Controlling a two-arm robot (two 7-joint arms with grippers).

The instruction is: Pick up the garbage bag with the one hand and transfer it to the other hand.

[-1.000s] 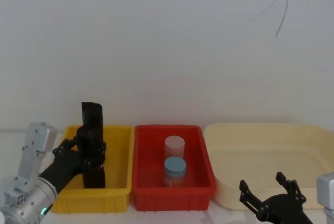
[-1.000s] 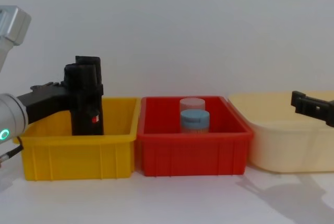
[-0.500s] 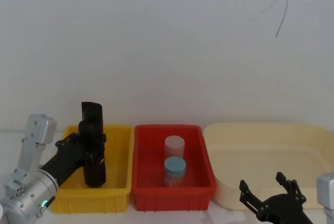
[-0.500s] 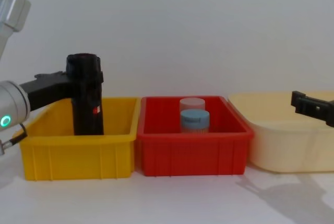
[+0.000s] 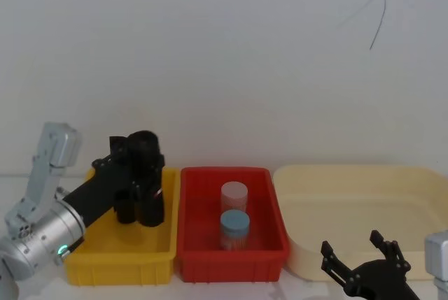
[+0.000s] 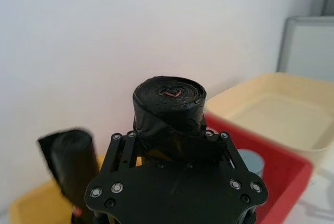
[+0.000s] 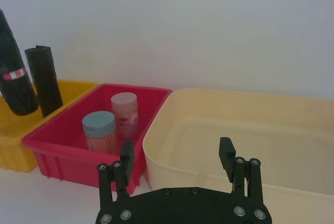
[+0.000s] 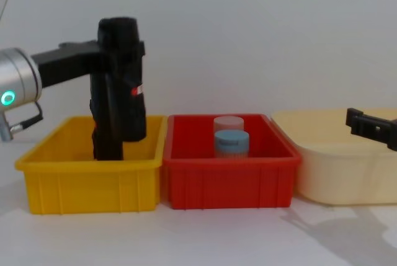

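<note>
Left gripper (image 8: 118,52), clamping the garbage bag (image 8: 131,114), now holds it higher over the yellow bin (image 8: 87,185); right gripper (image 7: 176,148) gapes open.

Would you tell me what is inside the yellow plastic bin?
A thin black roll stands inside the yellow plastic bin. The thick black garbage bag roll hangs over it, gripped by the left end effector. The arm covers part of the bin.

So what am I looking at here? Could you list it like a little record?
Left gripper: shut on the garbage bag, holding it over the yellow bin
Right gripper: open, low in front of the cream tub
Yellow bin: a thinner black roll stands inside
Red bin: a pink-lidded jar and a blue-lidded jar
Handover: not yet done
</note>
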